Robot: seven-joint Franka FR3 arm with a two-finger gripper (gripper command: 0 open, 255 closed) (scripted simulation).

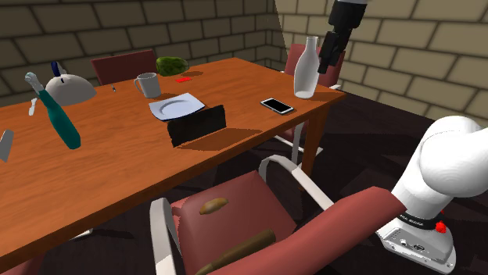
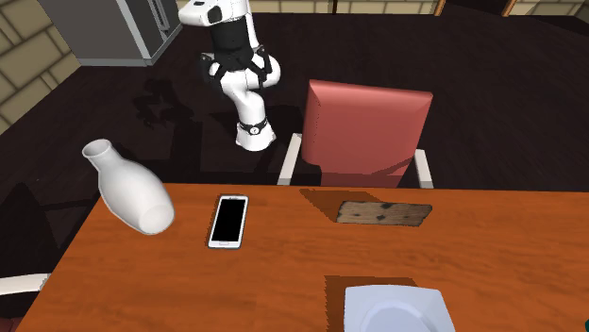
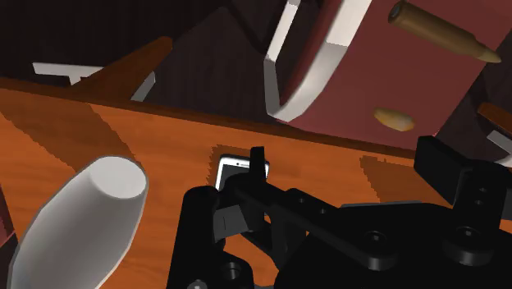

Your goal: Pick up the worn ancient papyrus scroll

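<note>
The scroll is a dark, worn, board-like piece standing on the table near its edge, between the plate and the dark red chair pulled up to the near side of the table. In the wrist view the scroll is on the table, mostly hidden behind the gripper, with nothing of the gripper touching it. A small brown oval lump sits on the chair's seat a little apart from a long brown object, nearer the table; the wrist view shows that lump between that object and the table edge. The gripper hangs high over the far corner of the wooden table, just beside the neck of a tall white bottle, well apart from the chair and the scroll. Its two black fingers stand apart with nothing clasped between them; past the gripper lie the tabletop and one end of a phone, with the white bottle close by. On the table the phone lies flat near the bottle, and further along are the scroll, a white plate, a mug and a teal bottle.
</note>
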